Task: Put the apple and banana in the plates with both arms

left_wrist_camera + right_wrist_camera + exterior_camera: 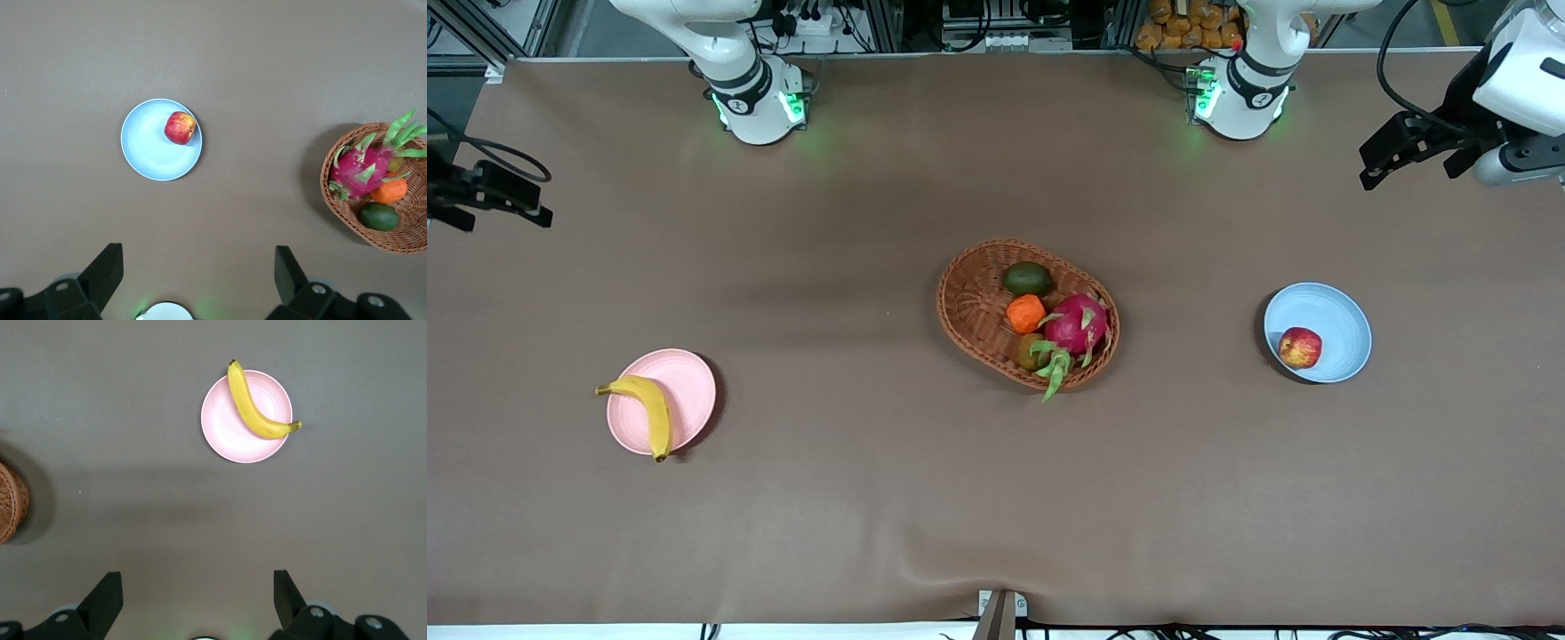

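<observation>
Even overhead light, soft shadows, all three views sharp.

The brown bench (pixel 871 498) is evenly lit, slightly darker in a broad band across its middle. The basket (pixel 969 311) and both plates cast short soft shadows. Green base lights tint the bench near the arms. No glare; the front view's edges bow slightly.

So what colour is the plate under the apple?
Light blue. The plate holding the apple shows best in the left wrist view.
</observation>
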